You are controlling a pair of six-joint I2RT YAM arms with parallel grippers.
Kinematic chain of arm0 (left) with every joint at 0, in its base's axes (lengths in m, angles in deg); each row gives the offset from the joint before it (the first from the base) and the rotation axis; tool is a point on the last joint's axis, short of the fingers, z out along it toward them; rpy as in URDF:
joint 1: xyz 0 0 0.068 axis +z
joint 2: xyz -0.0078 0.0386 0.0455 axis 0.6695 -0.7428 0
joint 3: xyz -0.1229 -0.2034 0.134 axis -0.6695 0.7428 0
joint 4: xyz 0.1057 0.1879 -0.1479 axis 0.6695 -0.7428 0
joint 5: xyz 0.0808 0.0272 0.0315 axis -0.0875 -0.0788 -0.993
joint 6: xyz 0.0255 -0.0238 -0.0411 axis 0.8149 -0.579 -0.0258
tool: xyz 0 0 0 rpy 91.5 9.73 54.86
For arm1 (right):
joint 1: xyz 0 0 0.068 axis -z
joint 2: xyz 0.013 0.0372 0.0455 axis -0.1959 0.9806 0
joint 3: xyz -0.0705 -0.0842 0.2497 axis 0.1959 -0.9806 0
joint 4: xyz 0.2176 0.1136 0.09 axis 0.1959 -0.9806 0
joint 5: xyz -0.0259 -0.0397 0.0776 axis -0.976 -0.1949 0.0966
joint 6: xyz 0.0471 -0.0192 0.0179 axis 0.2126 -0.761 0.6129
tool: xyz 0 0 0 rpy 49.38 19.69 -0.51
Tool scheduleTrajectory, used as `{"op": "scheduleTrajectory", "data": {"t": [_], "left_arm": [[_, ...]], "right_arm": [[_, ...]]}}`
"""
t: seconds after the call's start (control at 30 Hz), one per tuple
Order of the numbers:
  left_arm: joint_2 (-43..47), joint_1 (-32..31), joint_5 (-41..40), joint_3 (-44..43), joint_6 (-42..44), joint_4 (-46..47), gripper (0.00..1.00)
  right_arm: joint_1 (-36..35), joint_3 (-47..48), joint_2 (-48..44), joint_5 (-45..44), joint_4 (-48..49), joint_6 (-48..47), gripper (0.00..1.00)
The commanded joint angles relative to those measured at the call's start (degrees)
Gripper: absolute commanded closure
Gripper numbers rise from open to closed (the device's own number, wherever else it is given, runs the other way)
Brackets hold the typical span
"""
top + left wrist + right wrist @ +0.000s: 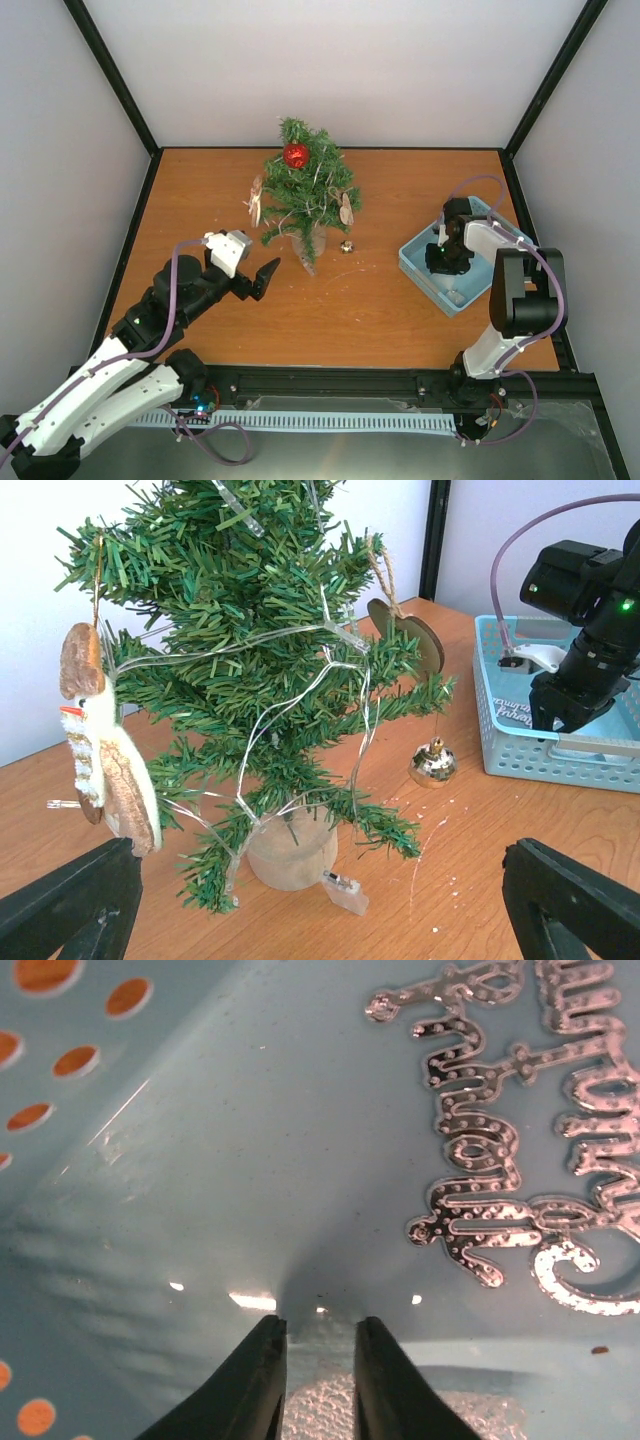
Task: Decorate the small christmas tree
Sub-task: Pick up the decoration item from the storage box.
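- Gripper on the left arm (320,905): positioned at the near left of the table, facing the tree. Jaws are spread wide and hold nothing.
- Small christmas tree (305,195): stands upright on its pale base at the far centre of the table, well apart from both arm bases.
- Fitted decorations, left to right:
  - wooden snowman (95,740) hanging on the left branches;
  - light string (300,680) wound through the foliage;
  - red bauble (296,155) near the top;
  - wooden disc ornament (410,640) on the right branches.
- Gold bauble (432,765): located low over the table just right of the base. It hangs from a low branch.
- Blue basket (415,262): placed at the right of the table. A silver script ornament (520,1130) lies flat on its floor, not yet fitted.
- Right gripper (320,1325): lowered inside the basket. Jaws stand a narrow gap apart above a glittery piece (320,1405); whether that piece is gripped cannot be determined.
- Assessment: decoration is well advanced. Outstanding work appears to be the basket contents.
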Motion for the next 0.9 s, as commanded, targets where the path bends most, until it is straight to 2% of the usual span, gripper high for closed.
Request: {"op": "scheduleTrajectory", "data": {"t": [0.0,0.1,0.13,0.5,0.67,0.87], "left_arm": [[0.95,-0.61,-1.94,0.04,0.41,0.31,0.0],[0.98,-0.61,-2.75,0.03,0.32,0.32,0.0],[0.9,-0.61,-3.29,0.06,0.19,0.23,0.0],[-0.19,-0.61,-11.28,-1.41,-2.41,-1.56,0.0],[0.81,-0.61,-8.9,-0.46,-2.22,-0.85,0.0],[-1.43,-0.61,-5.87,-2.85,-7.27,-2.23,0.08]], "right_arm": [[0.24,-0.06,0.13,-0.76,0.17,0.74,0.83],[0.28,0.31,-1.06,-2.08,0.01,0.88,0.96],[0.29,0.36,-1.66,-2.42,-0.04,1.01,0.97],[0.29,3.83,-11.9,-8.5,-3.14,2.36,0.97],[0.14,7.79,-18.19,-9.88,-5.58,2.86,0.97],[-1.38,11.17,-28.08,-1.49,-3.36,3.88,0.97]]}}
